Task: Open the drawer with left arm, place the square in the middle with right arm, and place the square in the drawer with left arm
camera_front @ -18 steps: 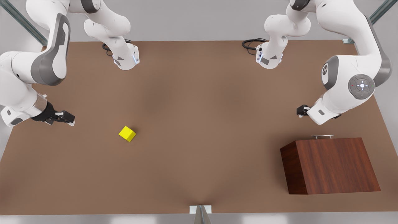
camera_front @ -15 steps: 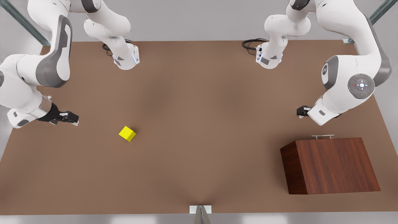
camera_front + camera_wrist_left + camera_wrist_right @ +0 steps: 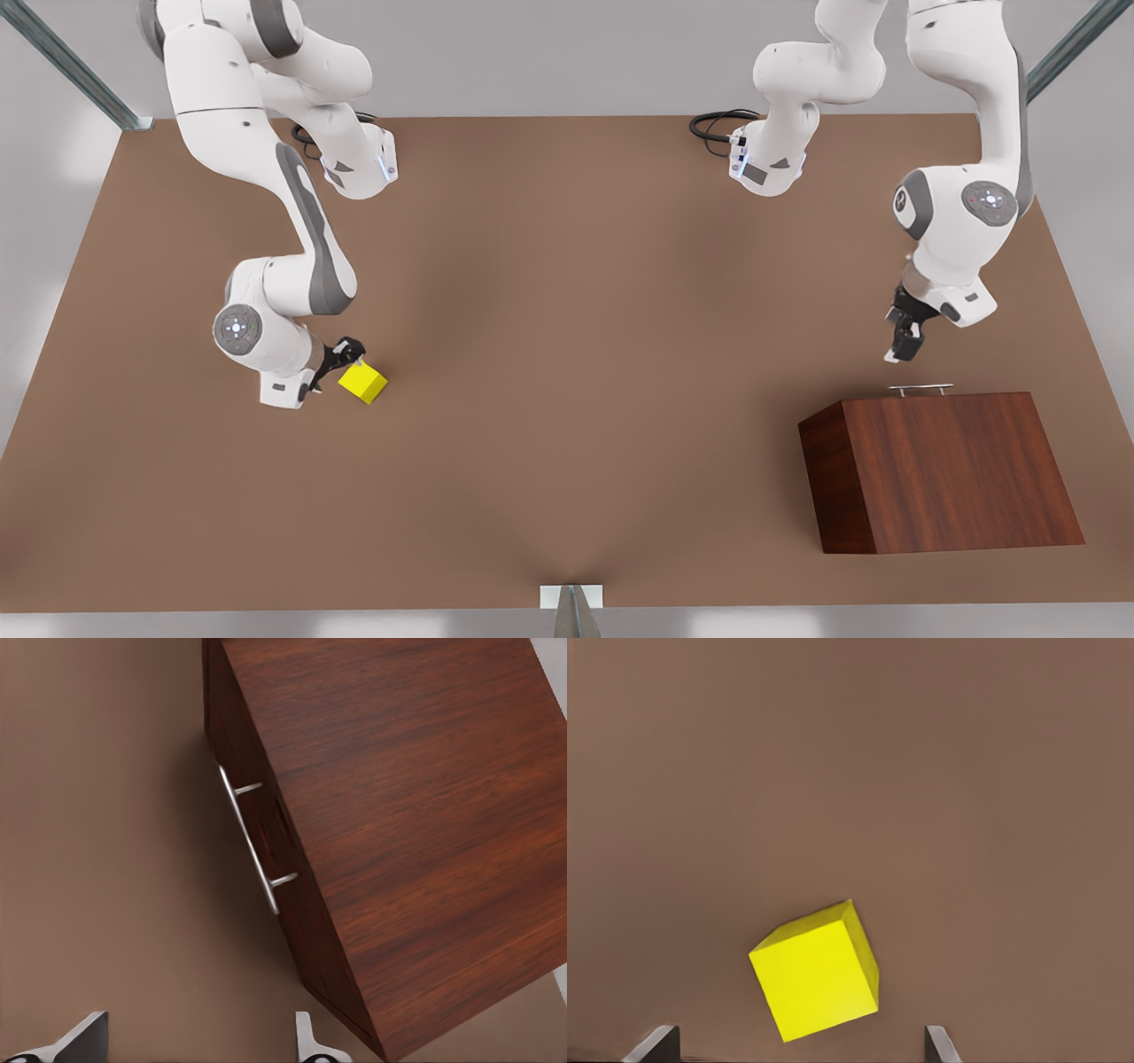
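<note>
Right gripper (image 3: 347, 353): at the front view's left, just beside the square and above it; we see its 2 fingertips (image 3: 656, 1043) spread wide in the right wrist view, wider than the cube, gripping nothing.
Square (image 3: 362, 381): 1 yellow cube on the table (image 3: 567, 354), left of centre in the front view, turned at an angle to the open fingers. We judge it light, rigid and smooth-faced, so likely a little slippery; we would take it across 2 opposite flat faces, after turning the wrist to line up with them, since a corner grip could twist it out.
Middle: bare tabletop between the arms, nothing on it yet.
Left gripper (image 3: 905, 341): at the front view's right, hanging near the handle, apart from it; fingertips (image 3: 312, 1043) well spread, empty.
Handle (image 3: 921, 388): thin silver bar on 2 posts; stiff, the only purchase we see.
Drawer (image 3: 266, 828): shut, in the wooden cabinet (image 3: 939, 470). We expect a straight, level pull by the bar's midpoint.
</note>
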